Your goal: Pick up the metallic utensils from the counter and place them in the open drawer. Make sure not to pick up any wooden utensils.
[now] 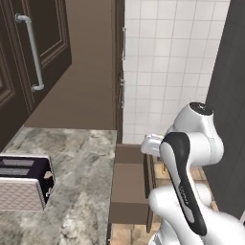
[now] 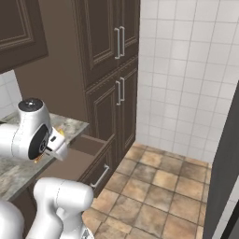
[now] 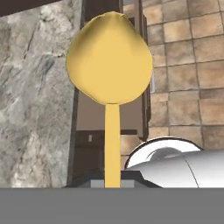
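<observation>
A shiny golden-yellow metallic utensil (image 3: pixel 109 57) with a spoon-like head sticks out sideways from my gripper (image 3: pixel 113 176), which is shut on its slim handle. In the hand view the spoon's head hangs over the open drawer (image 3: pixel 92 117), a shallow dark brown box beside the grey-brown marbled counter (image 3: pixel 35 87). From the base views, the drawer (image 1: pixel 129 179) (image 2: pixel 83 154) sticks out from the counter's end (image 1: pixel 72 153), and my white hand (image 2: pixel 57 141) hovers just above it. No wooden utensil is in sight.
A pale toaster (image 1: pixel 24 184) with dark slots sits on the counter at the left. Tall dark cabinets (image 2: pixel 107 70) rise behind the drawer. To the right lie brown floor tiles (image 2: pixel 158 186) and a white tiled wall.
</observation>
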### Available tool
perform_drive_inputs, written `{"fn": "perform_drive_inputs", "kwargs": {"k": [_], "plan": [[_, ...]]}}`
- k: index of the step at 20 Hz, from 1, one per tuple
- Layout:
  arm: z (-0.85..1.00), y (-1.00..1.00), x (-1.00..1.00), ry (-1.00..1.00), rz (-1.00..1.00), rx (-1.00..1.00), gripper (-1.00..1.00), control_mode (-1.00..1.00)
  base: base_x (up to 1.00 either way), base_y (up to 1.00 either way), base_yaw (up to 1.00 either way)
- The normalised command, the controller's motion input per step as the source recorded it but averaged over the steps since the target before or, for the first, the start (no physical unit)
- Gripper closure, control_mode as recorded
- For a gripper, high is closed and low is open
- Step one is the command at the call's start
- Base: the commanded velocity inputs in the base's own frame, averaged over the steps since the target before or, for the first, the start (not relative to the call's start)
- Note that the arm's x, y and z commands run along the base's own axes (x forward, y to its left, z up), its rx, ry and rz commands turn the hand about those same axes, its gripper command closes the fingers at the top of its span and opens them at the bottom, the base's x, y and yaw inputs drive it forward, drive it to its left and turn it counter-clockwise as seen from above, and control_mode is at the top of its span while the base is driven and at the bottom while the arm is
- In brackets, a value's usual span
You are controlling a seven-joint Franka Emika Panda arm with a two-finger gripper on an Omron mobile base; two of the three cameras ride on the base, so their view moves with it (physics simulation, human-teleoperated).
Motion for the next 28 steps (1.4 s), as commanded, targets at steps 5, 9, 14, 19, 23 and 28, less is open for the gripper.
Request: {"fn": "perform_drive_inputs", "kwargs": {"k": [5, 9, 14, 19, 23, 28], "plan": [[-0.38, 0.01, 0.33, 0.16, 0.00, -0.04, 1.00, -1.00, 0.00, 0.00, 0.00], [-0.32, 0.01, 0.49, 0.13, 0.00, -0.03, 1.00, -1.00, 0.00, 0.00, 0.00], [-0.29, 0.00, 0.49, 0.11, 0.00, -0.02, 1.00, -1.00, 0.00, 0.00, 0.00], [-0.36, 0.09, 0.38, 0.09, 0.00, 0.00, 1.00, -1.00, 0.00, 0.00, 0.00], [-0.43, 0.17, 0.35, 0.07, 0.00, 0.00, 1.00, -1.00, 0.00, 0.00, 0.00], [-0.45, 0.16, 0.16, 0.00, 0.00, 0.00, 1.00, -1.00, 0.00, 0.00, 0.00]]}}
